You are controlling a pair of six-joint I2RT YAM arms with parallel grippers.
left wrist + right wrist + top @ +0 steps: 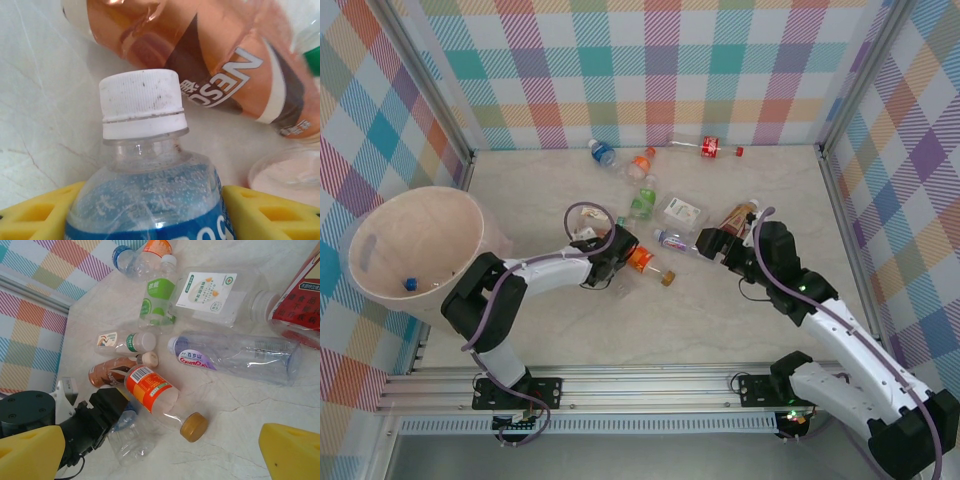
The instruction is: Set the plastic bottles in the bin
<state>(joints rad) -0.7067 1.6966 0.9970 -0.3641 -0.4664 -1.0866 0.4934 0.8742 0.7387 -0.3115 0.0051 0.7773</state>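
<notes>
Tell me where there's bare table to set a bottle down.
Bare: the near strip between the orange-label bottle and the rail, and the far-left patch between bin and blue bottle. Crowded mid-table, around the green-label bottle.

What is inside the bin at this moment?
A small blue item, maybe a bottle cap, lies low inside the bin; the bin's own wall hides part of its bottom.
</notes>
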